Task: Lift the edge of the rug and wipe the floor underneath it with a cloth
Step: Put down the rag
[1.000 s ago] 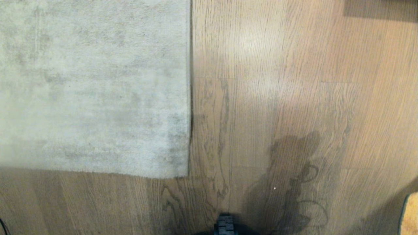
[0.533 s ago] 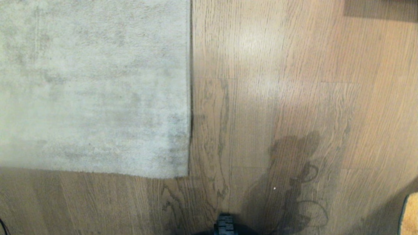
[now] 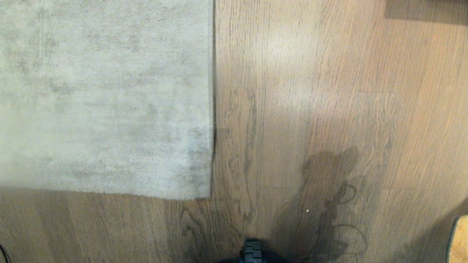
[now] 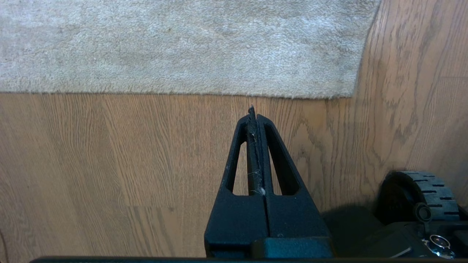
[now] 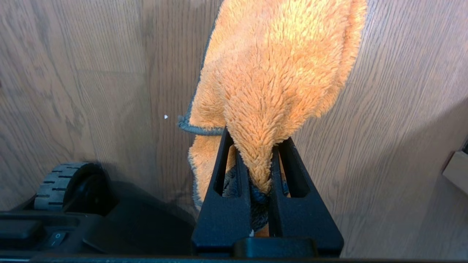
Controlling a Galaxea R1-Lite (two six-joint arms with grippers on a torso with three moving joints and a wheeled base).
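Observation:
The pale grey-beige rug (image 3: 102,95) lies flat at the upper left of the head view. Its rug edge (image 3: 213,109) runs straight down to a corner (image 3: 211,196), with a second border facing me (image 4: 175,93). Brown wood-grain floor (image 3: 292,91) fills everything else. My left gripper (image 4: 253,111) is shut and empty, hovering over bare floor a little short of the rug's near border. My right gripper (image 5: 256,137) is shut on the fuzzy orange cloth (image 5: 278,65), which hangs forward over the floor with its dark grey part between the fingers. A sliver of the cloth (image 3: 459,239) shows at the head view's lower right corner.
My base's black wheels show near each wrist (image 4: 420,190) (image 5: 62,182) and at the head view's bottom centre (image 3: 252,252). My shadow (image 3: 329,204) falls on the planks. A darker patch (image 3: 426,11) sits at the far right, and a pale boxy corner (image 5: 457,170) to the right.

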